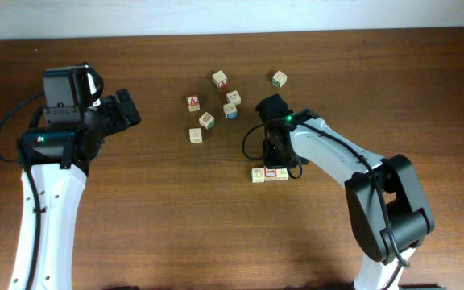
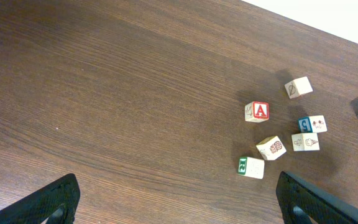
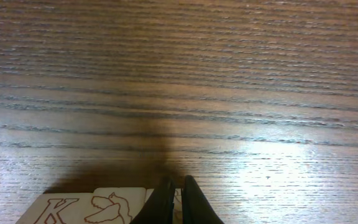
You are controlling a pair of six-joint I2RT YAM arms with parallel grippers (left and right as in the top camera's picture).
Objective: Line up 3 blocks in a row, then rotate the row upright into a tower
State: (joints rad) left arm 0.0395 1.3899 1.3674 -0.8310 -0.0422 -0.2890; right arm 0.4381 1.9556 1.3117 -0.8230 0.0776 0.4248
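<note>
1. Jaws spread wide and empty, the left gripper (image 1: pixel 132 110) is held over the table's (image 1: pixel 159 209) left side.
2. Seven loose cubes (image 1: pixel 206 120) are scattered toward the far edge.
3. Three blocks (image 1: pixel 259 175) are lined up touching, just right of centre; the right gripper (image 1: pixel 278 163), fingers pinched together, is seen at the row's right end.

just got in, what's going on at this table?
The right gripper is shut, tips down at a row of three blocks; it does not look clamped on any of them. The left gripper hangs open off to the side, holding nothing. Seven more cubes lie scattered beyond the row.
</note>
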